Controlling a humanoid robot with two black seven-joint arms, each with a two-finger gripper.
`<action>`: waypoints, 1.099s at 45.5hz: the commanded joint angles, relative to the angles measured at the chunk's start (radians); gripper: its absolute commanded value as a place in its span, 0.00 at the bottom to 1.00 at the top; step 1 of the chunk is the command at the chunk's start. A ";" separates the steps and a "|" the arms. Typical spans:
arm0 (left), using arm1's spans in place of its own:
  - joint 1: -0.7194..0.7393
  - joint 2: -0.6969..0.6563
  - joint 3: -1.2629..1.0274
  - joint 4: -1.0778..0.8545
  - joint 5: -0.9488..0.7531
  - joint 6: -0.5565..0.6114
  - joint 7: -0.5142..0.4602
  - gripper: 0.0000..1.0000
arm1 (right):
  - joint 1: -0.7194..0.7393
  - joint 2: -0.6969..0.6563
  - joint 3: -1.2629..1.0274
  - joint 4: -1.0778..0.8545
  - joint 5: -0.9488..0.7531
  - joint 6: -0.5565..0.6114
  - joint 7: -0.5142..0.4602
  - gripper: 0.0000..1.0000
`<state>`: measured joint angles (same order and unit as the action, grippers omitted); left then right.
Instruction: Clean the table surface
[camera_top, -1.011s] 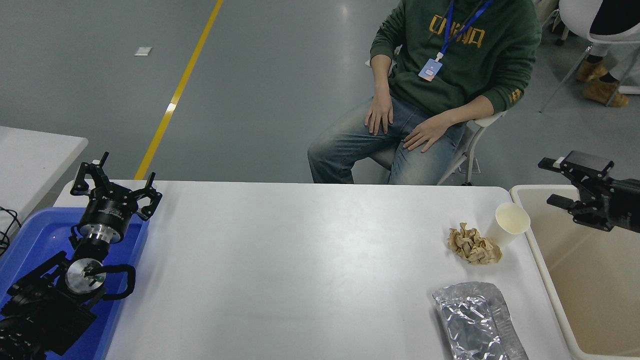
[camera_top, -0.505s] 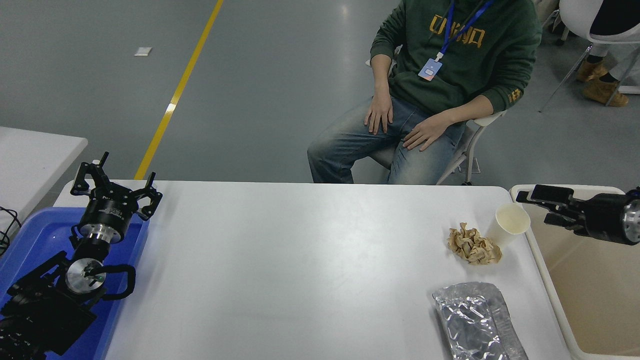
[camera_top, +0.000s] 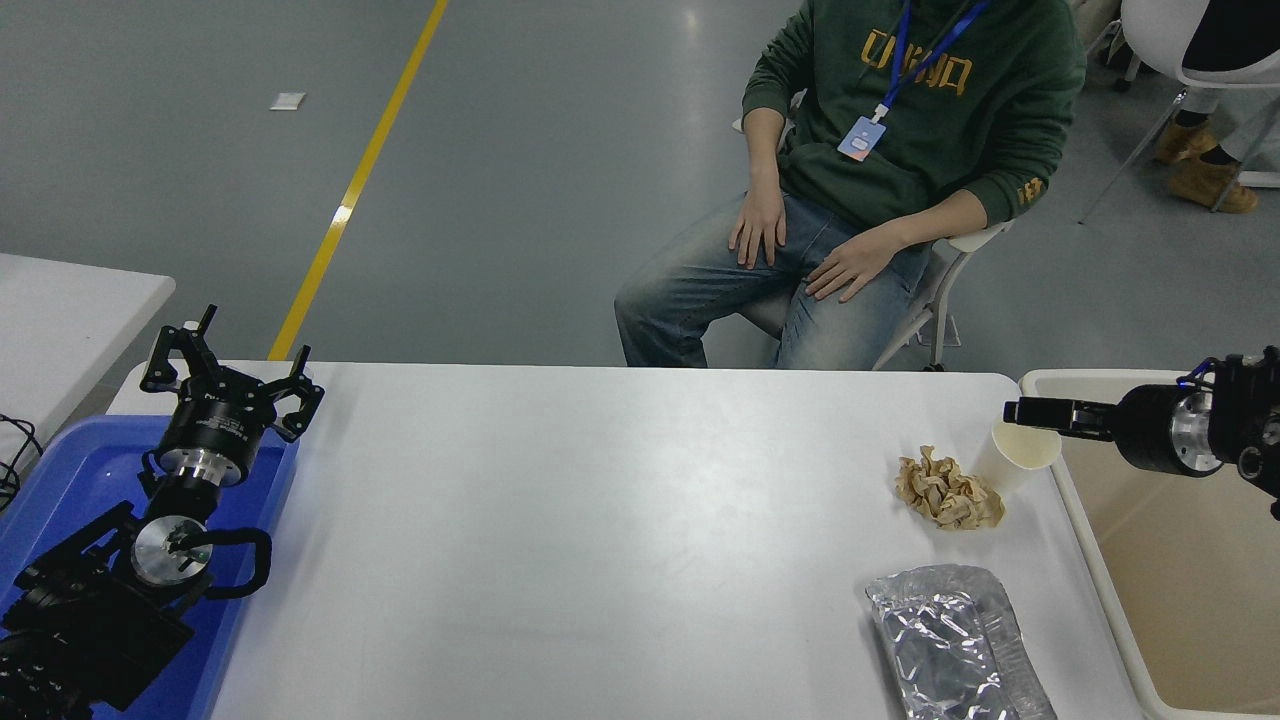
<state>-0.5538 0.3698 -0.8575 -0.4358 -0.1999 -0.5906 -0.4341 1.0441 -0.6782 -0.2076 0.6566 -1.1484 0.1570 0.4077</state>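
Note:
The white table surface (camera_top: 600, 520) fills the middle of the head view. On its right part stand a tilted white paper cup (camera_top: 1018, 455), a crumpled brown paper wad (camera_top: 947, 490) touching the cup's base, and a silver foil bag (camera_top: 955, 645) near the front edge. My right gripper (camera_top: 1016, 412) reaches in level from the right edge, with its tip over the cup's rim; it is seen edge-on, so its state is unclear. Over the blue tray at the lower left, my left gripper (camera_top: 232, 372) is parked and open, holding nothing.
A beige plastic bin (camera_top: 1090, 560) stands against the table's right edge. A blue tray (camera_top: 60, 480) lies under the left arm. A person in a green hoodie (camera_top: 900, 130) sits at the far side, hands on knees. Another white table's corner (camera_top: 70, 310) shows at left.
The right gripper has swung left from above the bin to the cup's rim and rolled until it is seen edge-on. The left arm and the table's objects have not moved.

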 joint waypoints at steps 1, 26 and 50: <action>0.000 0.000 0.000 0.000 0.000 0.000 0.000 1.00 | 0.008 0.108 -0.081 -0.143 -0.005 -0.059 0.000 1.00; 0.000 0.000 0.000 0.000 0.000 0.000 0.000 1.00 | -0.039 0.103 -0.130 -0.178 0.068 -0.060 0.023 1.00; 0.000 0.000 0.000 0.000 0.000 0.000 0.000 1.00 | -0.127 0.160 -0.133 -0.322 0.236 -0.056 0.022 0.68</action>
<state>-0.5538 0.3697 -0.8575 -0.4362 -0.2001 -0.5906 -0.4341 0.9372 -0.5293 -0.3381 0.3657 -0.9573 0.0971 0.4285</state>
